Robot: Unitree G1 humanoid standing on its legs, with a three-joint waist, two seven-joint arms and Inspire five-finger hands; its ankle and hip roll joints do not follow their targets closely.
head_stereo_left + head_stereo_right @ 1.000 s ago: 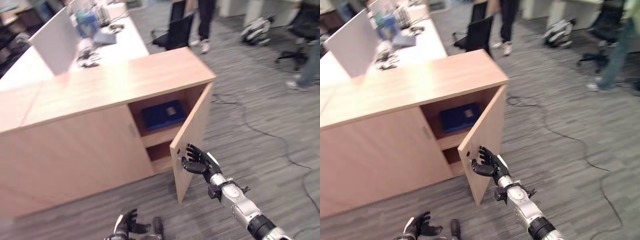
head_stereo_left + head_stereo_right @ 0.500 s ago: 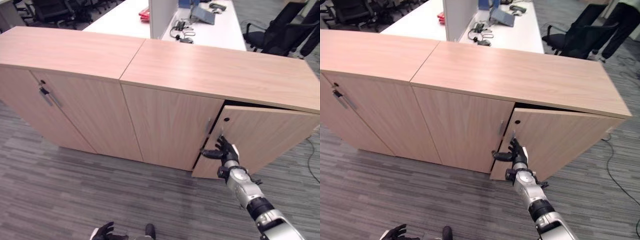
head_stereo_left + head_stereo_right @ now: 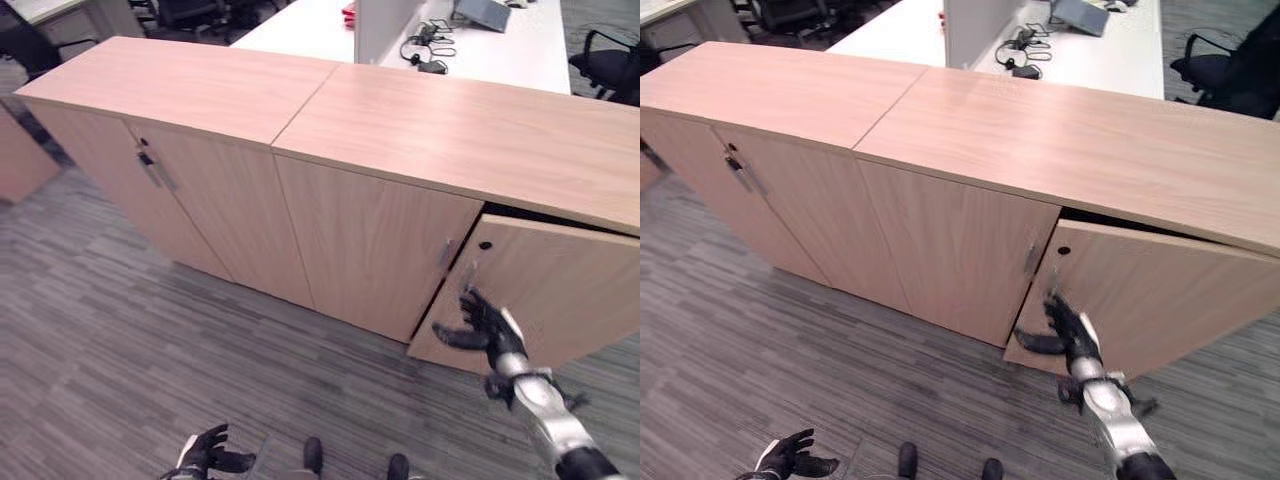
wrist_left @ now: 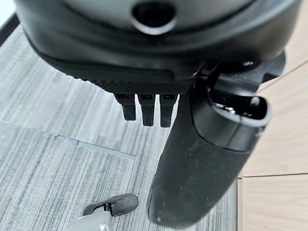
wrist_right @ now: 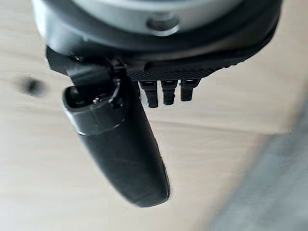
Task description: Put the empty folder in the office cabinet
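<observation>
A long low wooden cabinet (image 3: 430,130) runs across the carpet (image 3: 120,340), with a white desk (image 3: 500,40) behind it carrying cables and a laptop. The cabinet's left doors are shut; its rightmost door (image 3: 560,300) stands slightly ajar, a dark gap showing along its top edge and a small keyhole near its upper inner corner. A slim handle (image 3: 447,254) sits on the neighbouring shut door, just beside the gap.

The right hand (image 3: 487,326) is at the ajar door's outer face, near its free edge, fingers straight and loosely spread, thumb stuck out sideways; its wrist view shows plain wood close behind the thumb and fingers. Whether it touches the panel I cannot tell. The left hand (image 3: 205,456) hangs low over the carpet, fingers relaxed and holding nothing.

The folder cannot be made out; the cabinet's inside is hidden behind the door.
</observation>
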